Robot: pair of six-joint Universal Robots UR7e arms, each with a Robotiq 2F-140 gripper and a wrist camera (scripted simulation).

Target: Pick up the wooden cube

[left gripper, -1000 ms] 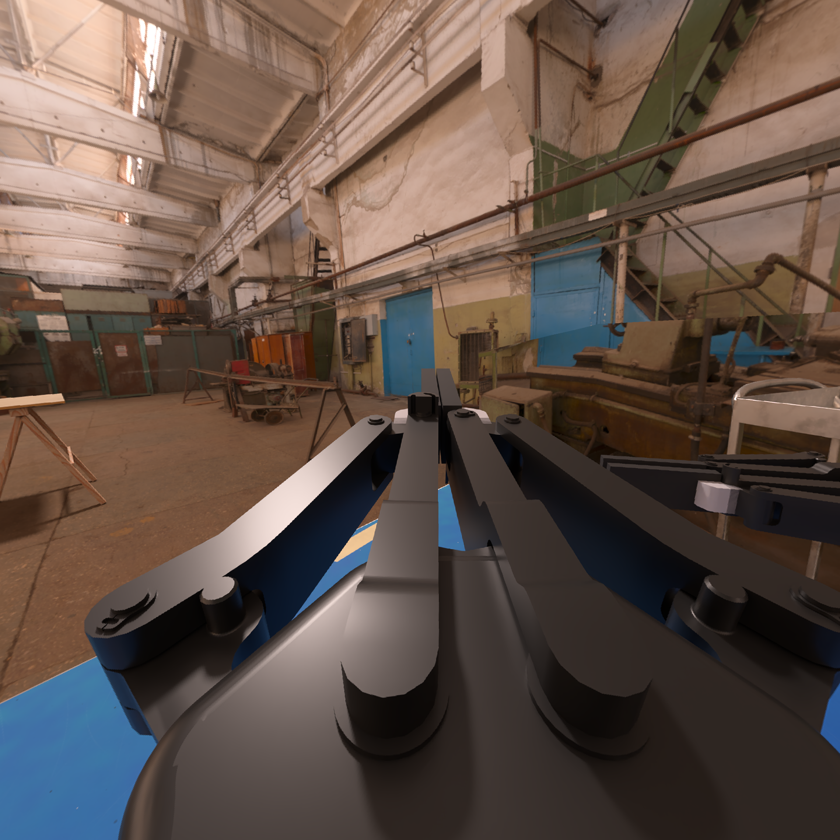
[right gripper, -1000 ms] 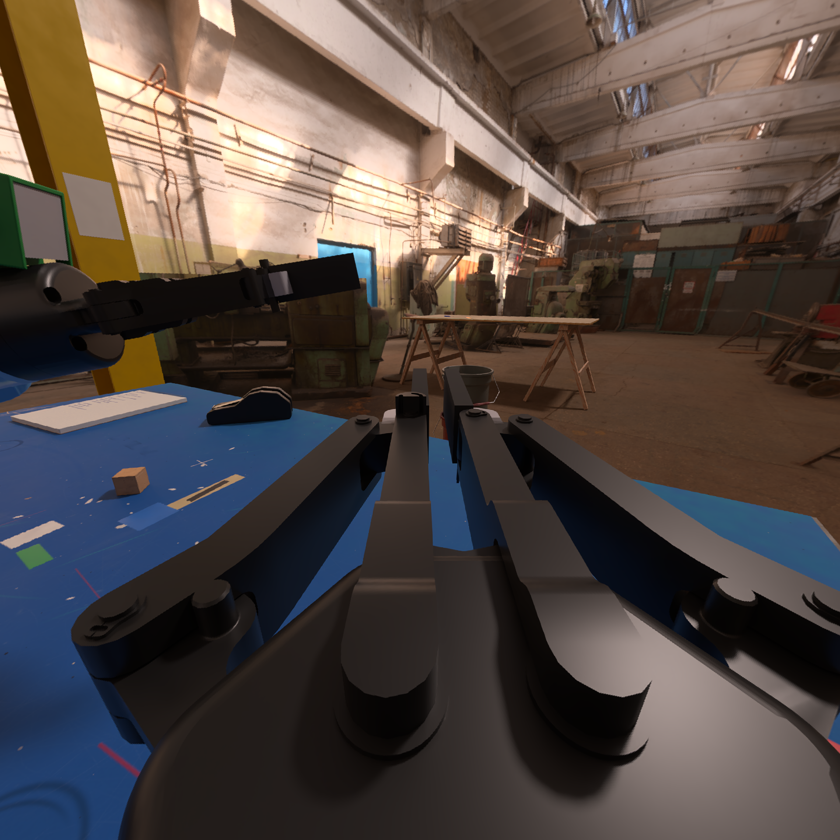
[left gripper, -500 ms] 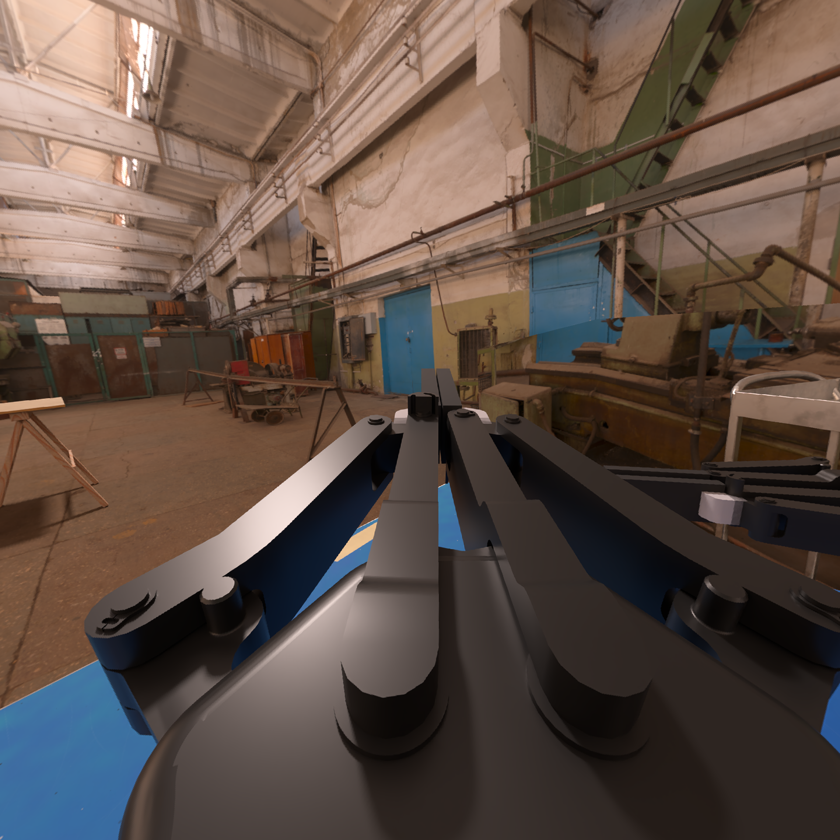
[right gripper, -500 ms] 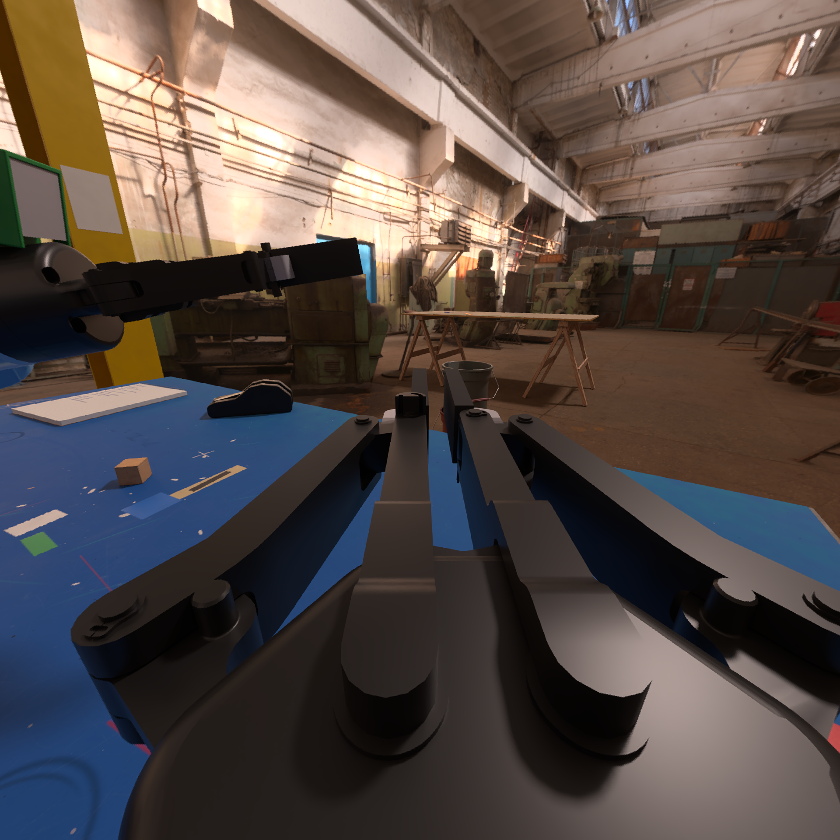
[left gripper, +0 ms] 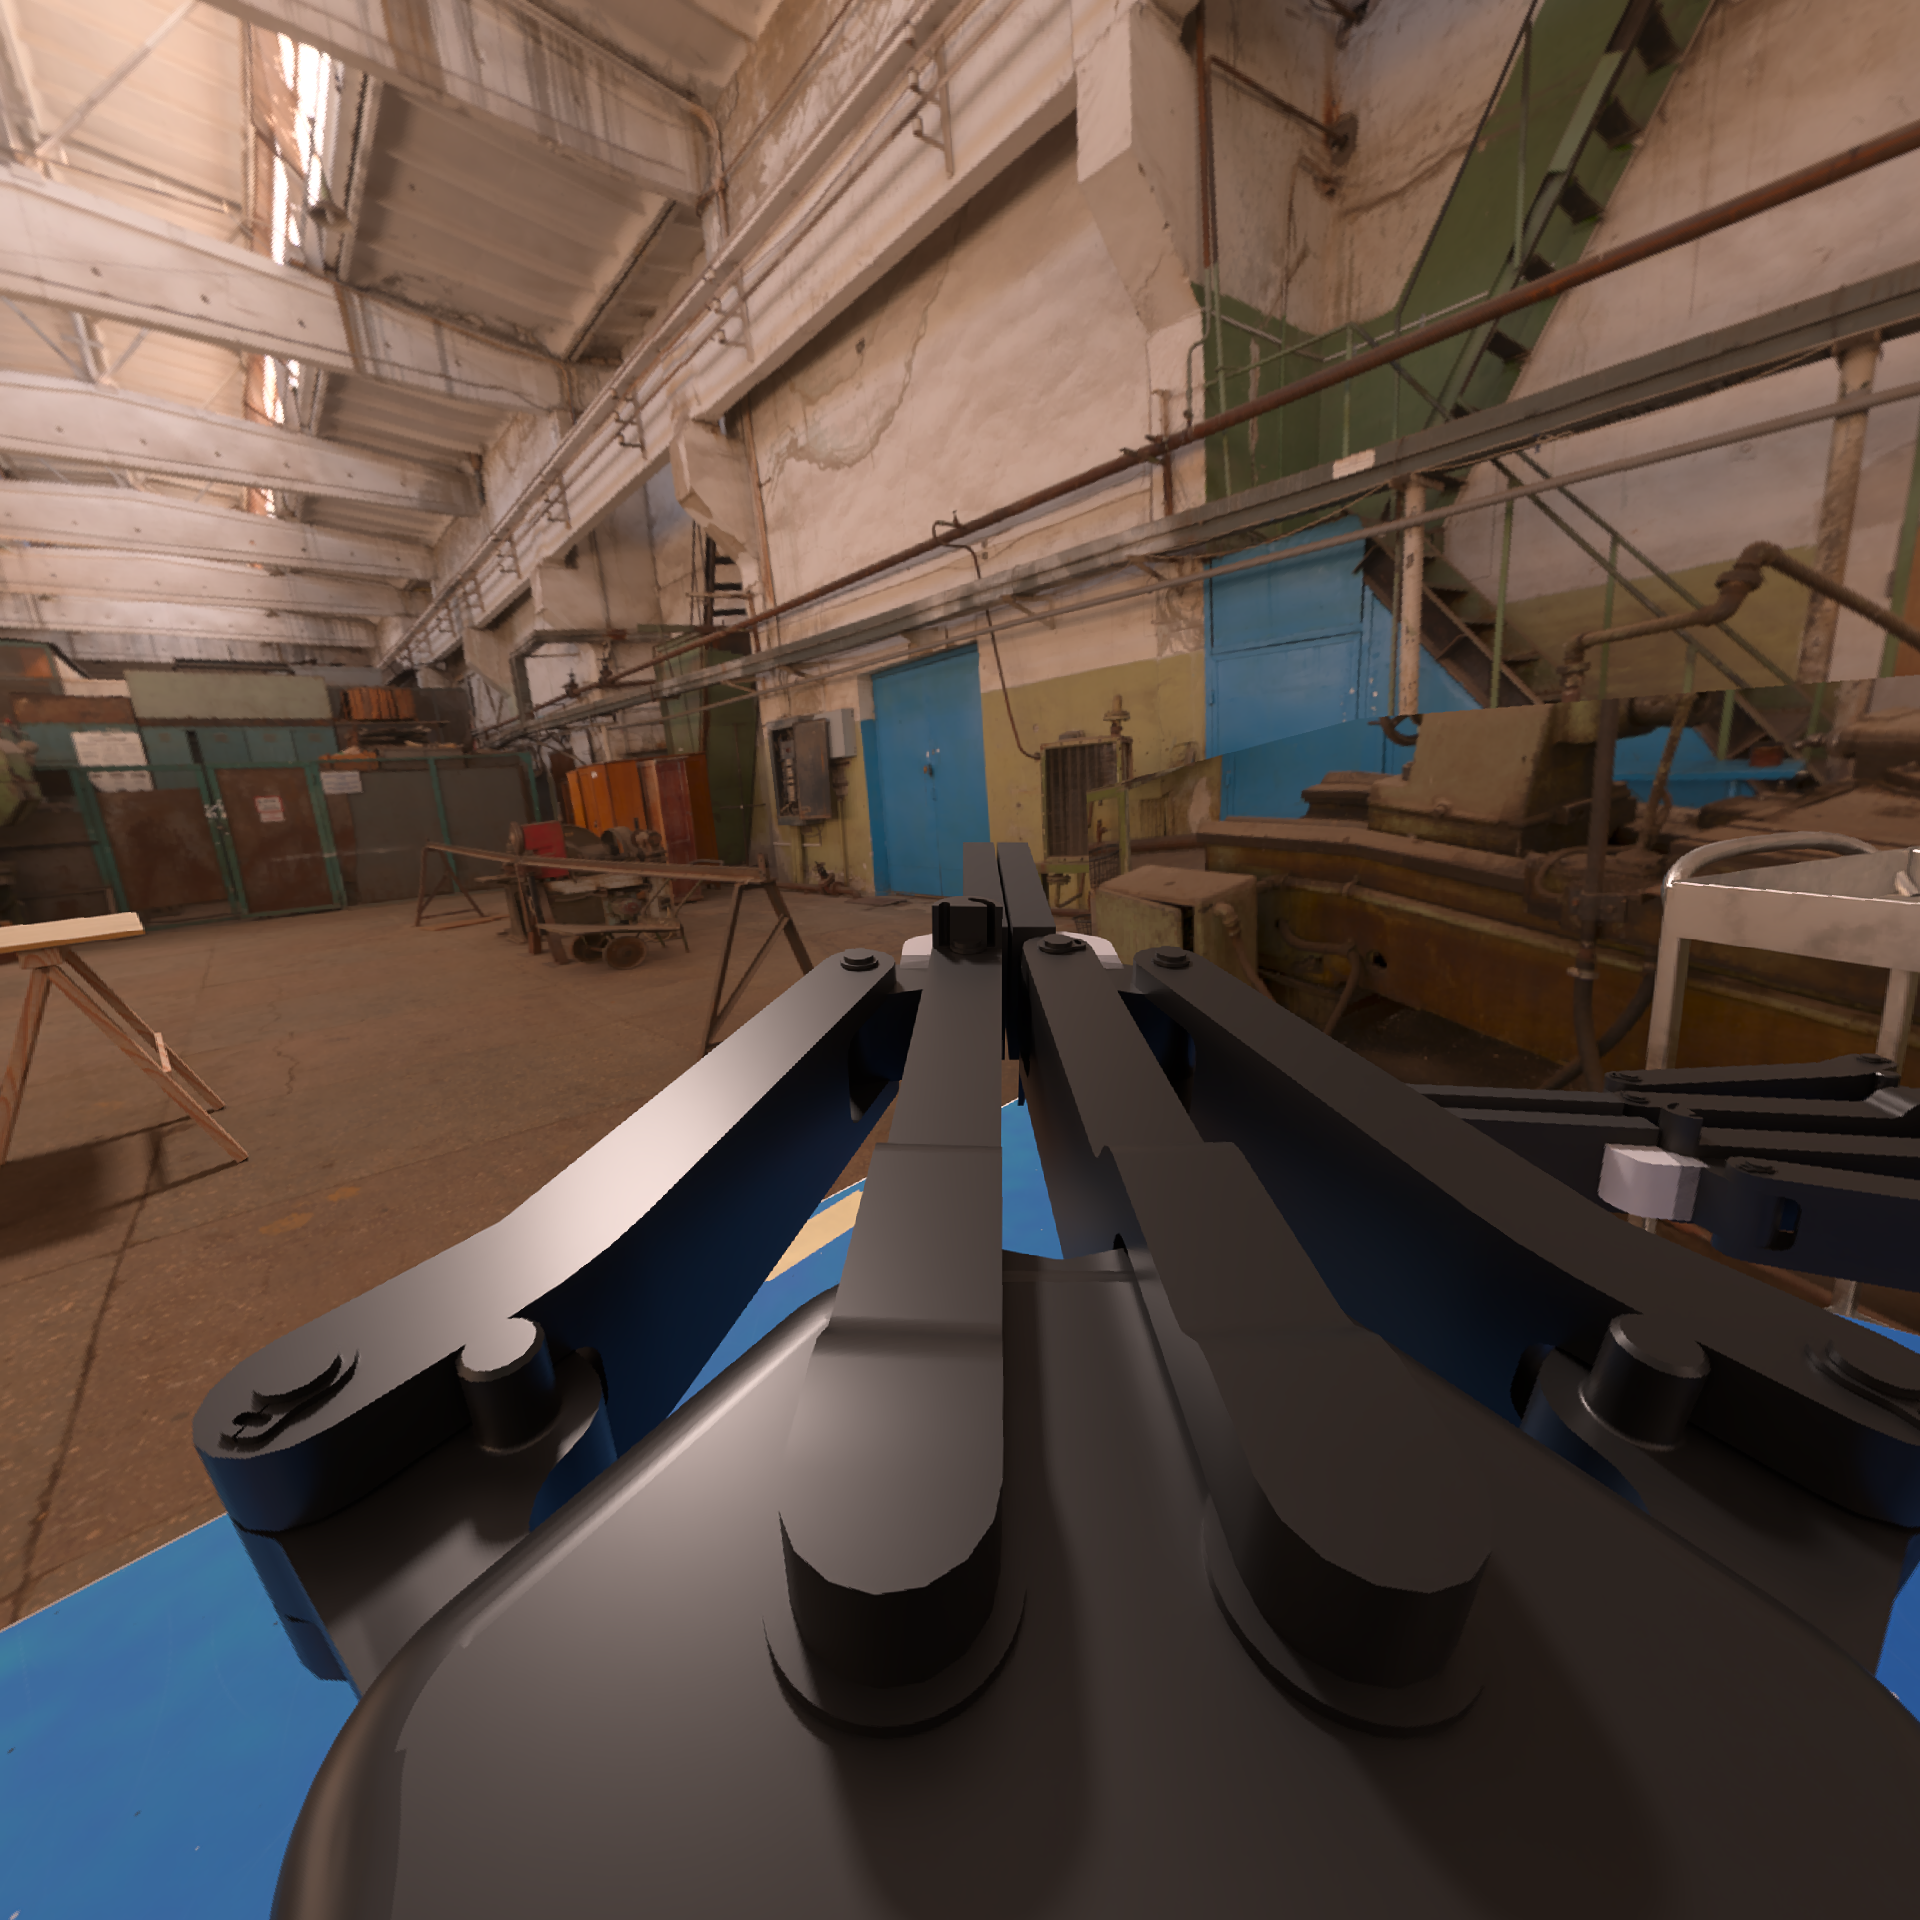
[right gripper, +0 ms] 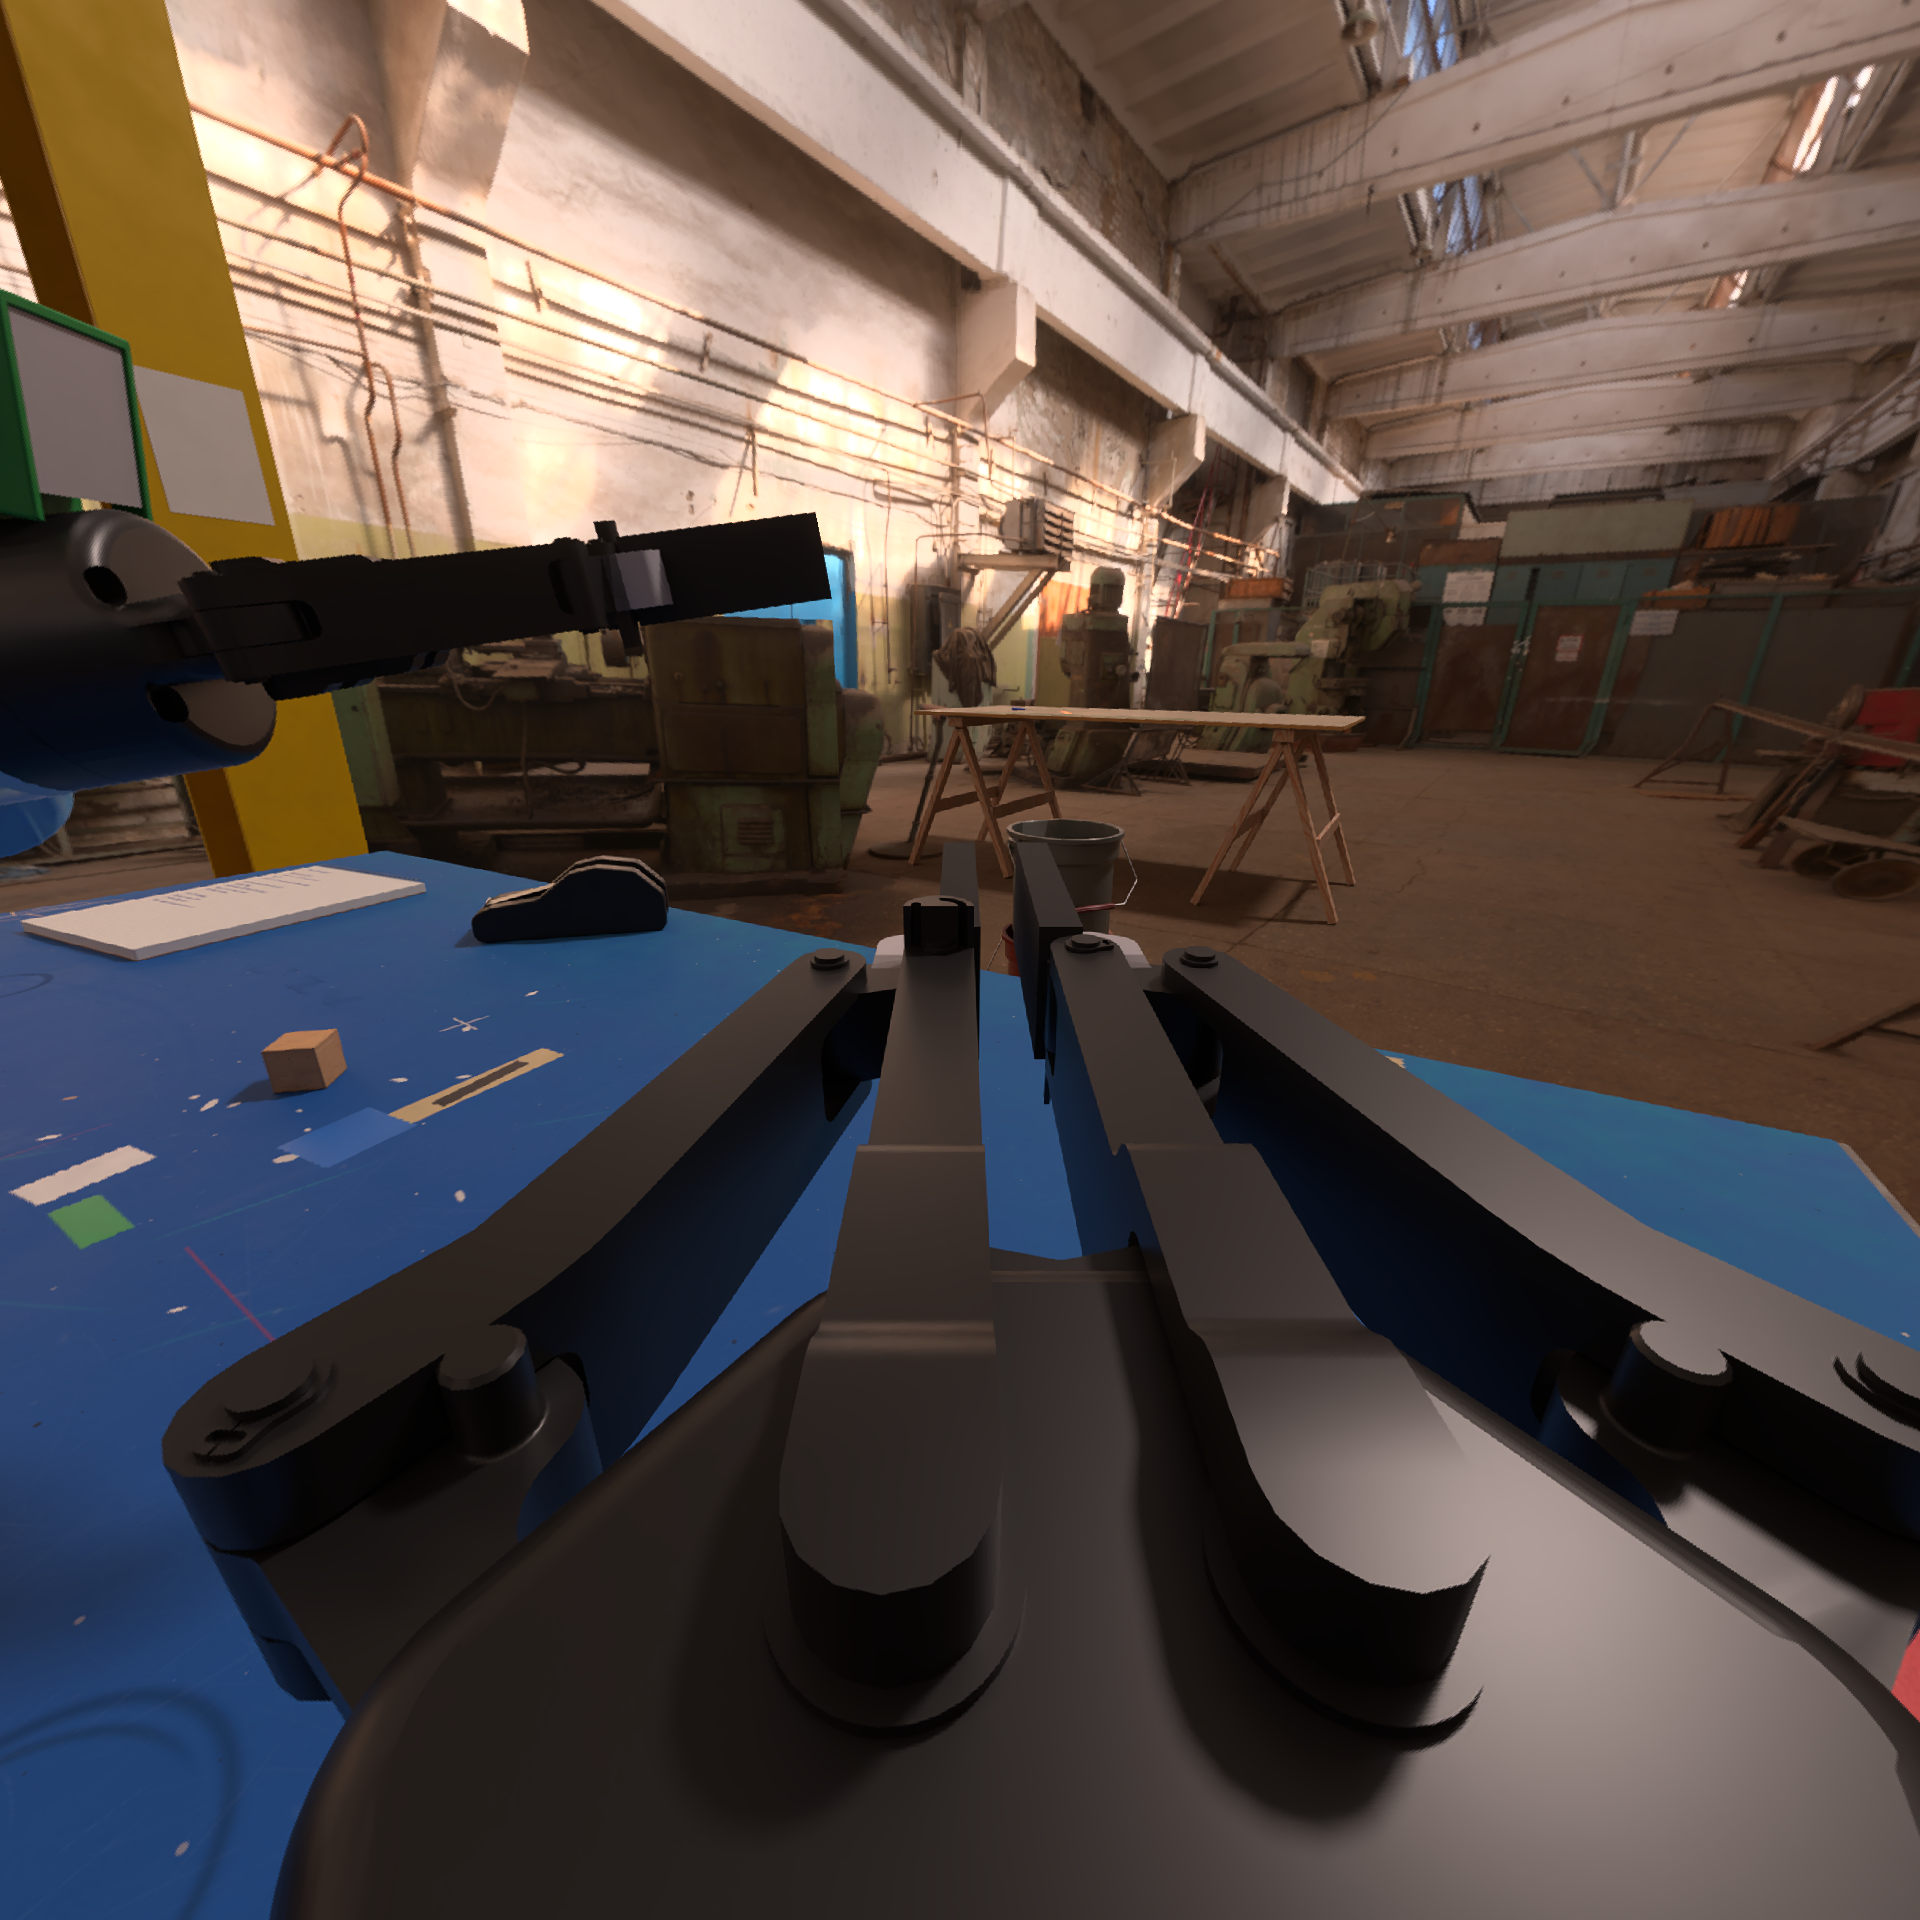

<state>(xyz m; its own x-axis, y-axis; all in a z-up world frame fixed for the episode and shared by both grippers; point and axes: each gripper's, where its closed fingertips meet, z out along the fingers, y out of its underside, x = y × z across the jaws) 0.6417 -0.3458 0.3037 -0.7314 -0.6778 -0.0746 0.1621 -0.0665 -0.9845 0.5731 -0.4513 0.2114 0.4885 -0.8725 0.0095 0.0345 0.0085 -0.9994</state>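
Observation:
The wooden cube [right gripper: 303,1058] is small and tan. It sits on the blue table [right gripper: 156,1455], to the left of my right gripper and well apart from it. My right gripper [right gripper: 994,868] is empty and points over the table's far edge, its fingers nearly together with a thin gap. My left gripper [left gripper: 995,883] is shut and empty and points out over the table edge towards the hall floor. It also shows in the right wrist view [right gripper: 717,566], hovering high above the table behind the cube. The cube is hidden in the left wrist view.
A white flat board [right gripper: 223,909] and a dark curved object [right gripper: 571,899] lie near the table's far edge. Tape marks and a green patch [right gripper: 91,1218] lie flat near the cube. A yellow pillar [right gripper: 156,312] stands at far left. The right gripper shows at the right of the left wrist view [left gripper: 1662,1179].
Both wrist views have drifted slightly. The cube sits a little higher in the right wrist view, and the right gripper sits lower in the left wrist view. The fingers have not moved.

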